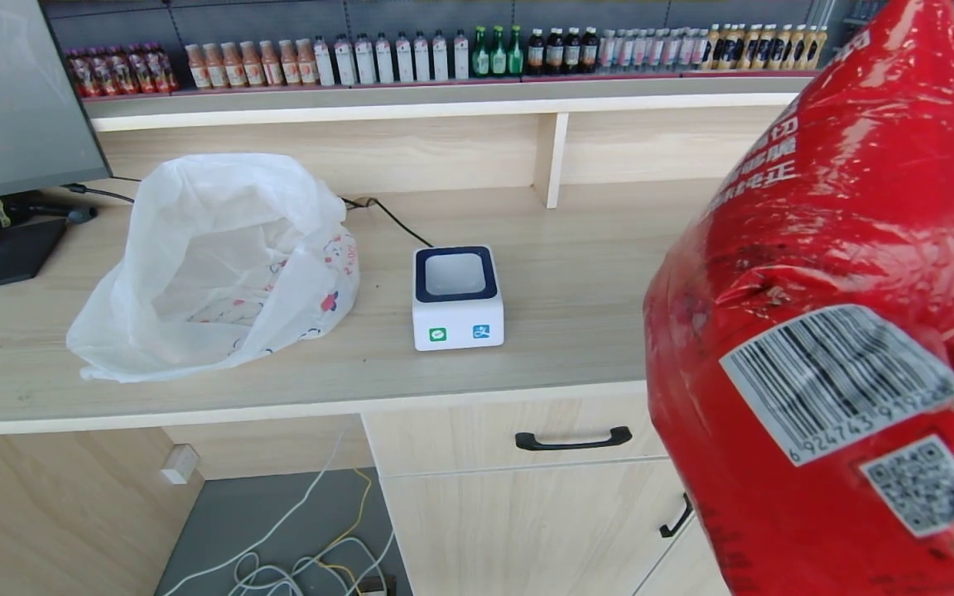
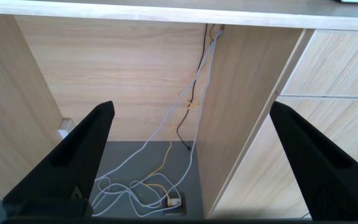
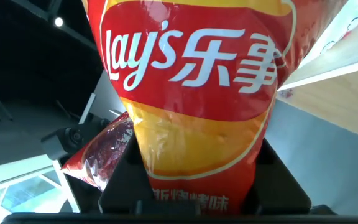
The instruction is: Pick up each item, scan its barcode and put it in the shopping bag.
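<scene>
Crinkly red snack bag [image 1: 841, 331] is being held aloft at the pale wood-grain bench's [image 1: 593, 273] right.
Right gripper [image 3: 197, 186] is clamping it; left gripper [image 2: 191, 109] is hanging wide open in front of the bench, at about the height of its top. A filmy shopping bag [image 1: 212, 265] is slumping beside a boxy white scanner [image 1: 456, 298]; bottles [image 1: 444, 54] are lining the rear shelf.

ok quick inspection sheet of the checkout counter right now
surface: light wooden counter, level
job's things: red crinkly chip bag held up near the head camera, barcode facing it; white translucent plastic shopping bag open on the counter's left; white box scanner mid-counter
clutter: nothing seen
grippers: left tool open, at about counter height before the cabinet recess; right tool shut on the chip bag
cables: black cable behind the scanner; white and yellow cables loose on the floor
surroundings: drink bottles on the back shelf; grey monitor at left; drawers below
</scene>
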Available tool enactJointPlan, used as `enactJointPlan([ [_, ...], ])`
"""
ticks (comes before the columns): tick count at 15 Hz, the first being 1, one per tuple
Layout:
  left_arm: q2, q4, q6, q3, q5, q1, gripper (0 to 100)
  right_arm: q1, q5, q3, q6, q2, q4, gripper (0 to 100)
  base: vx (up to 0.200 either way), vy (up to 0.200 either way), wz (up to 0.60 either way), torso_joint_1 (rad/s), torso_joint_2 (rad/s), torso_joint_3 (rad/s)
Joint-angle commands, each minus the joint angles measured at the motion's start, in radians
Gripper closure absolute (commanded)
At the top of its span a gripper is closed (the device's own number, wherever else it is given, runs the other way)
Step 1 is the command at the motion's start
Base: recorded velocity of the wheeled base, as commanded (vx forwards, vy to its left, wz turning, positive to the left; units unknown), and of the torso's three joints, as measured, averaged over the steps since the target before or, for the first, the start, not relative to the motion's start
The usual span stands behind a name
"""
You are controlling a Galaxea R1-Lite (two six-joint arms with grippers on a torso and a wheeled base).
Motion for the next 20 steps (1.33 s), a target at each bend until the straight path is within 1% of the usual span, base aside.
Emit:
enactJointPlan([
  [1, 0.0, 0.0, 0.0, 0.0, 0.001, 0.0, 0, 0.0, 0.001, 0.005, -0.005, 0.006, -0.001, 100, 0.0, 0.0, 0.0, 0.0, 0.0, 0.0],
  [2, 0.0, 0.0, 0.0, 0.0, 0.001, 0.0, 0, 0.0, 0.001, 0.012, -0.02, 0.011, -0.001, 100, 0.0, 0.0, 0.0, 0.0, 0.0, 0.0],
  [4, 0.0, 0.0, 0.0, 0.0, -0.001, 0.0, 0, 0.0, 0.005, 0.042, -0.095, 0.012, -0.001, 100, 0.0, 0.0, 0.0, 0.0, 0.0, 0.0],
  [6, 0.0, 0.0, 0.0, 0.0, -0.001, 0.0, 0, 0.0, 0.037, 0.074, -0.158, 0.012, -0.001, 100, 0.0, 0.0, 0.0, 0.0, 0.0, 0.0],
  [9, 0.0, 0.0, 0.0, 0.0, -0.001, 0.0, 0, 0.002, 0.051, 0.15, -0.342, 0.034, -0.001, 100, 0.0, 0.0, 0.0, 0.0, 0.0, 0.0],
  [10, 0.0, 0.0, 0.0, 0.0, -0.001, 0.0, 0, 0.002, 0.051, 0.162, -0.384, 0.037, -0.001, 100, 0.0, 0.0, 0.0, 0.0, 0.0, 0.0],
  [11, 0.0, 0.0, 0.0, 0.0, -0.001, 0.0, 0, 0.002, 0.05, 0.162, -0.479, 0.037, -0.001, 100, 0.0, 0.0, 0.0, 0.0, 0.0, 0.0],
  [13, 0.0, 0.0, 0.0, 0.0, -0.001, 0.0, 0, -0.004, 0.047, 0.162, -0.592, 0.046, -0.001, 100, 0.0, 0.0, 0.0, 0.0, 0.0, 0.0],
  [17, 0.0, 0.0, 0.0, 0.0, -0.001, 0.0, 0, -0.033, 0.025, 0.162, -0.766, 0.063, 0.031, 100, 0.0, 0.0, 0.0, 0.0, 0.0, 0.0],
  [18, 0.0, 0.0, 0.0, 0.0, 0.001, 0.0, 0, -0.087, 0.021, 0.162, -0.902, 0.071, 0.089, 100, 0.0, 0.0, 0.0, 0.0, 0.0, 0.0],
  [19, 0.0, 0.0, 0.0, 0.0, -0.001, 0.0, 0, -0.113, 0.022, 0.162, -0.95, 0.068, 0.116, 100, 0.0, 0.0, 0.0, 0.0, 0.0, 0.0],
  [20, 0.0, 0.0, 0.0, 0.0, 0.001, 0.0, 0, -0.182, 0.021, 0.16, -1.045, 0.068, 0.162, 100, 0.0, 0.0, 0.0, 0.0, 0.0, 0.0],
])
